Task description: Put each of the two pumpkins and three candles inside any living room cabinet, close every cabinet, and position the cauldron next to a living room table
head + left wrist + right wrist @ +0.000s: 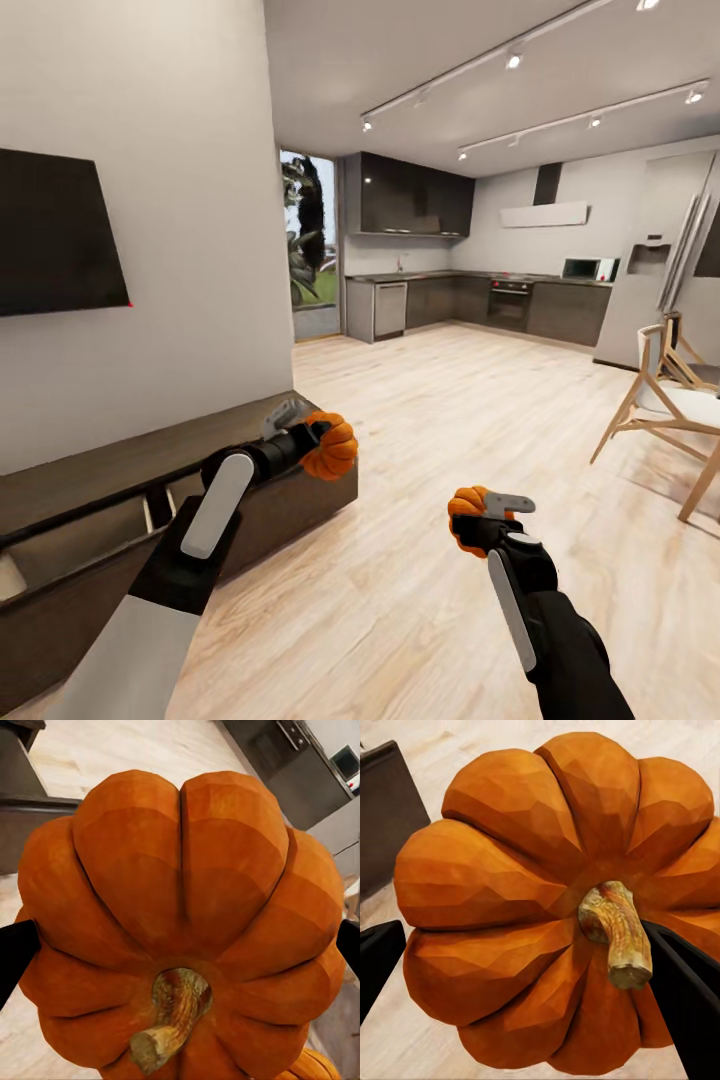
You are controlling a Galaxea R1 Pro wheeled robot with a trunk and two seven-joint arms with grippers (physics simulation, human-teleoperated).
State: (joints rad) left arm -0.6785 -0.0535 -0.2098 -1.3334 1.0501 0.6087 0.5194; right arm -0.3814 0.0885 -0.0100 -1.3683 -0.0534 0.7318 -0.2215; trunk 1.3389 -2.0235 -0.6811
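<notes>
Left gripper (318, 440), centre-left of frame: clamped on pumpkin 1 (333, 446), above the cabinet (90, 475) end. Right gripper (478, 520), lower centre: clamped on pumpkin 2 (466, 508), over bare floor. Both pumpkins: probably light, rigid, ribbed, held across the belly; stems (171, 1020) left free. Cabinet drawer (80, 545) open at lower left. Labels, writing: 0 legible.

The head camera looks from high up, forward and a bit down, over both arms into a big room. The cabinet (150, 500) sits at about 8 o'clock. The left wrist camera is very close to one pumpkin (180, 922), looking at its stem end. The right wrist camera is just as close to the other pumpkin (562, 907). All views share the pumpkins and the wood floor (430, 420).
</notes>
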